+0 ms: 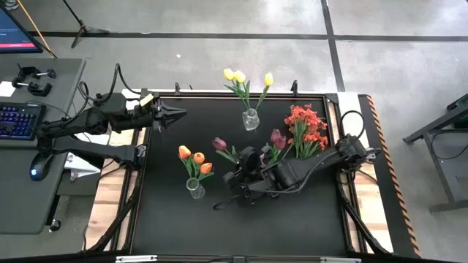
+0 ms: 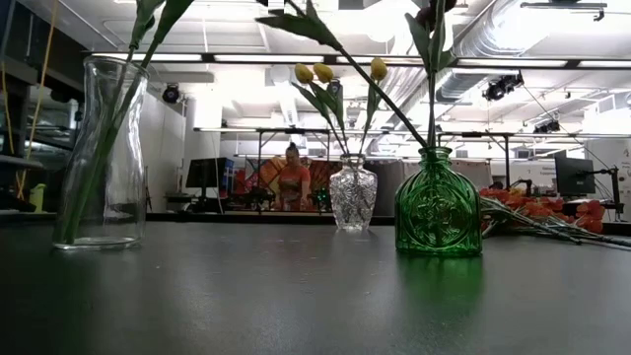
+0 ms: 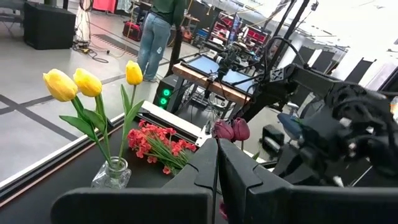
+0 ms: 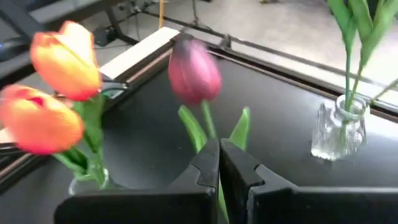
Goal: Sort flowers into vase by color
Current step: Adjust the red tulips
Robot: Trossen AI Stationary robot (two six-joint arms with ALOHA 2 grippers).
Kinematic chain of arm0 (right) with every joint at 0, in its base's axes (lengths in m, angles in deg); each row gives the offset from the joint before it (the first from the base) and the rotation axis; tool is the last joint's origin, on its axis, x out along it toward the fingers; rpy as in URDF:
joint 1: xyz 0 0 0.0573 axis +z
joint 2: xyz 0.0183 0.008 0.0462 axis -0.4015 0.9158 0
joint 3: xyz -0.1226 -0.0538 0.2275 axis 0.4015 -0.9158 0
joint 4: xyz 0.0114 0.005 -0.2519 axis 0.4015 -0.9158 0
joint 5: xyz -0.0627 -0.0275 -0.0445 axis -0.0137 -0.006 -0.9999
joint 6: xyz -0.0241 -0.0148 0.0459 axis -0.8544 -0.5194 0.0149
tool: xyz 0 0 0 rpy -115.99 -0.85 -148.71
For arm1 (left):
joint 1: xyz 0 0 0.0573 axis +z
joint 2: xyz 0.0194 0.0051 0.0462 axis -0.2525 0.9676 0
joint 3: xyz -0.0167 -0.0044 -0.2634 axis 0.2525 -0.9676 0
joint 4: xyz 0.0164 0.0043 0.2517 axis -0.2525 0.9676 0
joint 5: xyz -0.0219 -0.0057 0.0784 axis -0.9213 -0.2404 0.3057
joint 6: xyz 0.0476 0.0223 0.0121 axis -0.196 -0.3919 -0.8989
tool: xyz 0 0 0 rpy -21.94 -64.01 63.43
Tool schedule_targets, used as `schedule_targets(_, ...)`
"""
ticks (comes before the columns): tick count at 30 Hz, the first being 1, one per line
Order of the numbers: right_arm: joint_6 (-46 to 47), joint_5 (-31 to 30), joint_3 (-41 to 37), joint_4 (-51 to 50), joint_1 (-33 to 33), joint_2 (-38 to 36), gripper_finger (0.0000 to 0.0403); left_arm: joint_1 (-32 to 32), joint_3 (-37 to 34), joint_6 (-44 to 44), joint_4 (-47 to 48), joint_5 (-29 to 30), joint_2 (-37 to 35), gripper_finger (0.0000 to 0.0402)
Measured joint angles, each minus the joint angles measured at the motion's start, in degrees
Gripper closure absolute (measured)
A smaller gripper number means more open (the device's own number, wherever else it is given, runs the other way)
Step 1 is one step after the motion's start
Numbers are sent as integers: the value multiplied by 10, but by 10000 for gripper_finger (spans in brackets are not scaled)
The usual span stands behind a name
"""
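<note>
My right gripper (image 1: 240, 157) is over the table's middle, shut on a dark maroon tulip (image 4: 194, 71) whose head (image 1: 219, 144) points toward the table's left. In the low view its stem (image 2: 380, 94) slants down into the neck of the green vase (image 2: 437, 202), which holds two more maroon tulips (image 1: 278, 137). Orange tulips (image 1: 194, 161) stand in a tall clear vase (image 2: 99, 148). Yellow tulips (image 1: 238, 76) stand in a small cut-glass vase (image 2: 352, 192). My left gripper (image 1: 181, 113) is shut and empty at the far left. My right gripper pinches the maroon tulip's stem (image 4: 210, 132) between its two fingers, below the head and among the leaves. The fingers come from the table's right and near side. The tulip is tilted, its head up and to the left, its lower stem reaching into the green vase.
A bunch of red flowers (image 1: 307, 128) lies on the mat at the far right, beside the green vase. The black mat (image 1: 241, 226) is bare along its near half. A person (image 2: 293, 173) stands in the room beyond the table.
</note>
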Motion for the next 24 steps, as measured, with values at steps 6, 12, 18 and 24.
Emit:
schedule_targets(6, -57, 33, 0, 2, 8, -49, 403, 0, 0, 0, 0, 4, 0, 401)
schedule_targets(12, -159, 215, 1, 43, -35, -72, 401, 0, 0, 0, 0, 17, 0, 401)
schedule_targets(18, -290, 370, 1, 103, -107, -70, 334, 0, 0, 3, 0, 16, 1, 401)
schedule_targets(24, -352, 442, 0, 98, -138, -69, 245, 0, 0, 5, 0, 15, 1, 401)
